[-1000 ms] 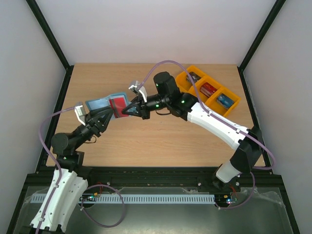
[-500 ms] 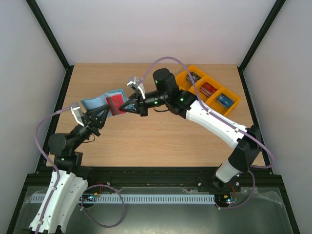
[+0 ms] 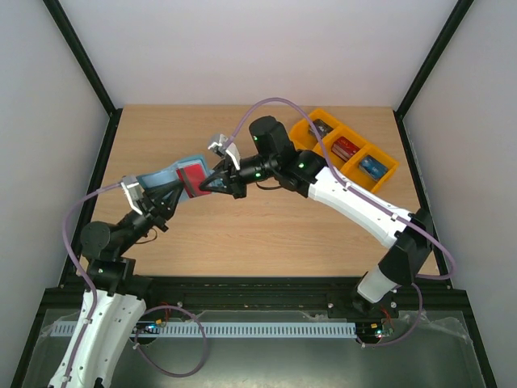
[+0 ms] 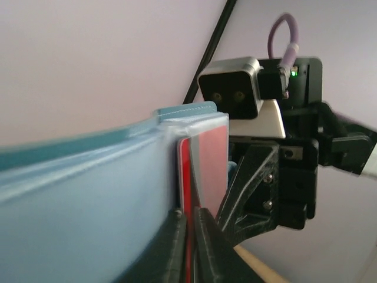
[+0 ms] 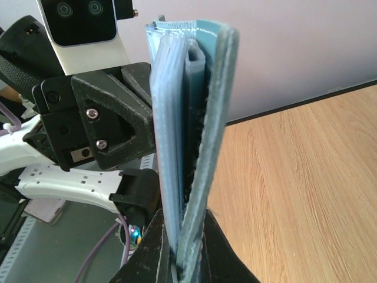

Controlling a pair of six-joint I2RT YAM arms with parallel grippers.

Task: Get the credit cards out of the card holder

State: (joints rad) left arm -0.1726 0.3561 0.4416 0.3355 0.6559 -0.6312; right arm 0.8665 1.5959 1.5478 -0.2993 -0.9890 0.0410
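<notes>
The teal card holder point(image 3: 161, 175) hangs in the air over the left half of the table, between both arms. My right gripper point(image 3: 208, 184) is shut on its right edge; in the right wrist view the folded holder point(image 5: 189, 118) stands upright out of the gripper point(image 5: 182, 233). A red credit card point(image 3: 193, 177) sticks out of a clear pocket. My left gripper point(image 3: 182, 189) is shut on it from below. In the left wrist view the thin red card point(image 4: 203, 162) runs down between the closed fingers point(image 4: 177, 247), beside the holder's light blue inside point(image 4: 88, 194).
An orange three-compartment tray point(image 3: 386, 175) stands at the back right, with a dark grey card point(image 3: 323, 127), a red card point(image 3: 346, 149) and a blue card point(image 3: 371, 166) in it. Black frame posts rise at the table's corners.
My left gripper has closed on the red card. The holder and both grippers have drifted slightly left and toward the near edge.
</notes>
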